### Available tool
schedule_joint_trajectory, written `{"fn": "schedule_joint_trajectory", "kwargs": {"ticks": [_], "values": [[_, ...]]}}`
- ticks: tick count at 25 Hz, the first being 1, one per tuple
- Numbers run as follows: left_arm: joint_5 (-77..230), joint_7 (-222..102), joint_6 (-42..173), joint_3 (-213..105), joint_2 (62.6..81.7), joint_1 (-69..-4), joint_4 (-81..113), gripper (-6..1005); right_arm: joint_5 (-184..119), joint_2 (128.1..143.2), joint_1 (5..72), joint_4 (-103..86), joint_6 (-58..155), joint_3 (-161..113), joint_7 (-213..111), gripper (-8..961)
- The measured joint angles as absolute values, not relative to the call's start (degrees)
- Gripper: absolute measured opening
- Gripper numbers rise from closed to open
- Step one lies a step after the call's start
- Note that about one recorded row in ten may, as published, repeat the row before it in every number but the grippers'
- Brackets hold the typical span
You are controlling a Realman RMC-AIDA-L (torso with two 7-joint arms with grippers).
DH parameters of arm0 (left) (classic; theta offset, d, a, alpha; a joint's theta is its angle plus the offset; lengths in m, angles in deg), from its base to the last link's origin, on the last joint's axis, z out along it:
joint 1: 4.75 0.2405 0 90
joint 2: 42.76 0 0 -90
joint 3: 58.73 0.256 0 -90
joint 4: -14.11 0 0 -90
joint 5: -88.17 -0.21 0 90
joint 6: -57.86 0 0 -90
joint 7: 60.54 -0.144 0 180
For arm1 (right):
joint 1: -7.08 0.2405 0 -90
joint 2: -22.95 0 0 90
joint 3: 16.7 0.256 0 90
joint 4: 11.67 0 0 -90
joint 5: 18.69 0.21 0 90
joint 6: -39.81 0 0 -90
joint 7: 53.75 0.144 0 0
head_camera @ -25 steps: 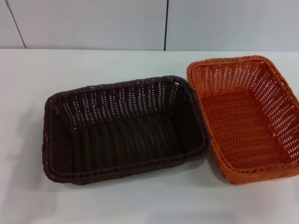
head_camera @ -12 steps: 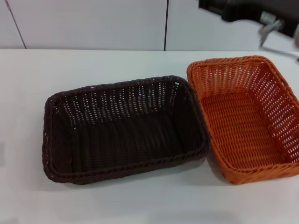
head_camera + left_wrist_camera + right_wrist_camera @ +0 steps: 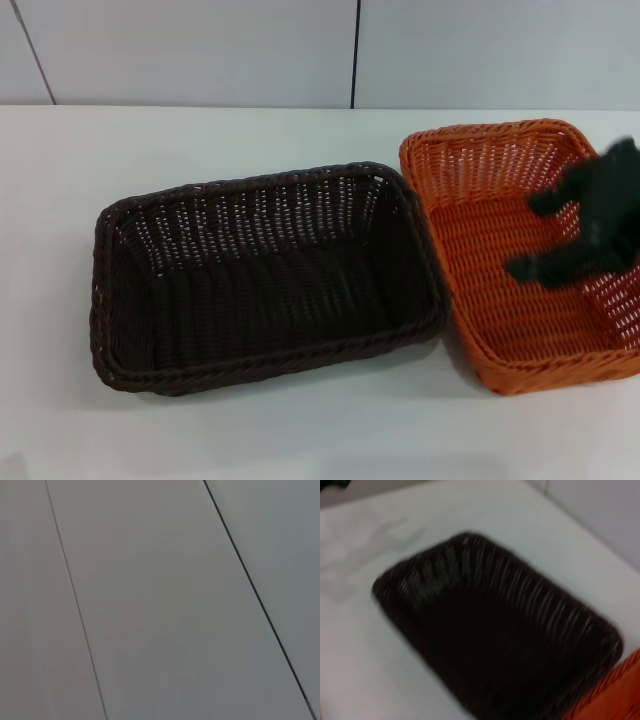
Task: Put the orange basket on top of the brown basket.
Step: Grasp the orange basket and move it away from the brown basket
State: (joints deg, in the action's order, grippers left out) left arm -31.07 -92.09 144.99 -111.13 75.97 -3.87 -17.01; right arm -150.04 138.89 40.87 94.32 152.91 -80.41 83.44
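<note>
Both baskets sit on the white desk (image 3: 200,440), neither stacked. The brown basket (image 3: 260,280) lies mid-desk, long side roughly parallel to the near edge, slightly skewed, open side up. The orange basket (image 3: 500,300) sits toward the right edge of the desk, its long axis running front to back; its left rim is just beside the brown basket's right rim — touching or nearly so, can't tell which. The right pincer (image 3: 545,235) is over the orange basket's interior, toward its right wall, coming in from the right edge of the head view; it shows only as a dark smeared shape with two prongs apart from each other, so it reads as spread, pinching nothing. Whether it touches the weave can't be told. The right wrist view looks down into the brown basket (image 3: 495,650), with a sliver of the orange basket's rim (image 3: 620,690) at one corner and bare desk (image 3: 380,535) around. The left pincer is nowhere in frame — the left wrist view shows only the grey panelled wall (image 3: 160,600) with dark seams. The same wall (image 3: 200,50) runs behind the far edge of the desk.
</note>
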Motion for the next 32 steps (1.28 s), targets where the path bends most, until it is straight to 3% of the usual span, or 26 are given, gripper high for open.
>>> {"fn": "schedule_joint_trajectory", "kwargs": {"ticks": [4,7,11,32], "values": [[-30.3,-92.1,144.6,-111.2,75.97,-4.4,-16.6,689,-153.1,139.13,40.1,93.9,155.8,-80.8,78.4,736],[-28.7,-92.1,144.3,-111.1,75.85,-5.0,-16.5,689,-157.3,140.52,38.4,94.6,156.7,-80.9,75.3,736],[-27.7,-90.9,143.9,-111.1,75.8,-5.2,-16.6,689,-157.6,141.19,37.2,93.6,156.4,-81.2,74.3,735],[-26.3,-85.1,142.1,-111.5,75.66,-5.7,-14.4,688,-165.2,141.51,37.8,76.1,146.6,-90.5,72.5,733]]}}
